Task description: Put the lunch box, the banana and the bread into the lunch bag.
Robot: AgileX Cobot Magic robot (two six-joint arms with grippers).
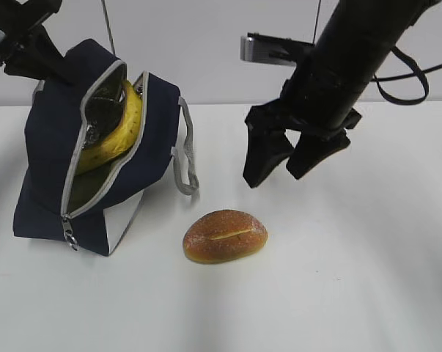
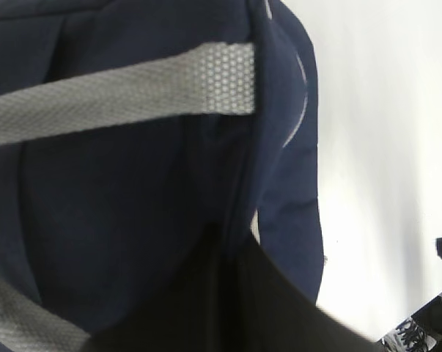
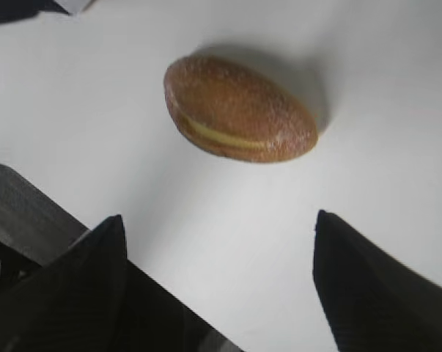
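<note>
While the bread point(image 1: 225, 236) lies alone on the white worktop point(image 1: 352, 293), we see that the larger part of the task looks done. The lunch bag point(image 1: 56, 139) stands near the far left corner of the worktop with its zipper open, and the banana point(image 1: 125, 128) sits inside the opening, its curve following the zipper edge. Behind the banana there is something dark and shiny; we think it is the lunch box point(image 1: 102, 110), but we cannot say it for sure. So, as we judge it, only the bread is left to put in.

The left gripper point(image 1: 26, 51) is at the top rear of the bag. In the left wrist view we see mostly navy fabric and a grey webbing handle point(image 2: 118, 99) very close to the camera. Its jaws are clenched, and they seem to hold the bag's fabric to keep the mouth open, though the contact itself is hidden. The right gripper point(image 1: 294, 154) hangs above the worktop, to the right of the bread and apart from it, with its jaws released wide and nothing between them.

Around the bread the worktop is bare on all sides, so there is room to come down on it. The bag mouth is narrow and the banana takes much of it, so the free place is mostly in the lower part of the opening.
</note>
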